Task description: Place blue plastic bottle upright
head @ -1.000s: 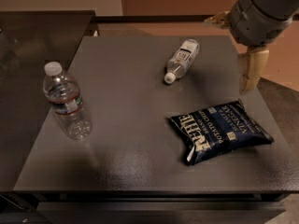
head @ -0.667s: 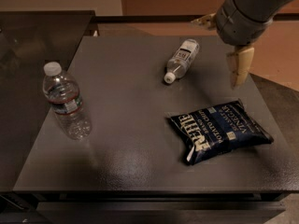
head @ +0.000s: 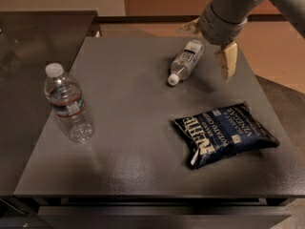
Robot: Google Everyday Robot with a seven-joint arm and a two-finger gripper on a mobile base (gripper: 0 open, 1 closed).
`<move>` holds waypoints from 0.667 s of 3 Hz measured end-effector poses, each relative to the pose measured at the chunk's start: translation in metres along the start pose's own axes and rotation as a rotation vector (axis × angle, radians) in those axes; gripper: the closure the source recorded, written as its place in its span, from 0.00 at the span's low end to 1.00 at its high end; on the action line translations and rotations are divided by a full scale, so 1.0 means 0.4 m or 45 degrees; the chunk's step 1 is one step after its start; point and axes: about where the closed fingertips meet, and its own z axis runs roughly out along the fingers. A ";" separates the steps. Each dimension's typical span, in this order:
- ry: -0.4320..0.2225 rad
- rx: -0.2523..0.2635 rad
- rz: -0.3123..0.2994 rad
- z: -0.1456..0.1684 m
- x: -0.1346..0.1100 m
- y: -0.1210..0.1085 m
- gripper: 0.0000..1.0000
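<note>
The blue plastic bottle (head: pixel 186 58) lies on its side at the back right of the dark table (head: pixel 128 104), its white cap pointing to the front left. My gripper (head: pixel 209 44) hangs just to the right of and above the bottle's base end. It is open and empty. One beige finger (head: pixel 228 61) points down to the right of the bottle, and the other (head: pixel 190 26) shows behind the bottle's base. Neither finger touches the bottle.
A larger clear bottle (head: pixel 67 104) with a red-and-green band stands upright at the left. A dark blue chip bag (head: pixel 224 133) lies flat at the front right. A second dark surface (head: pixel 28 37) adjoins on the left.
My gripper has moved left from the table's right edge to a spot beside the lying bottle's base. The bottles and the bag have not moved.
</note>
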 end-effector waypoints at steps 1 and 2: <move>0.011 -0.054 -0.105 0.059 0.025 -0.043 0.00; 0.003 -0.107 -0.195 0.109 0.033 -0.069 0.00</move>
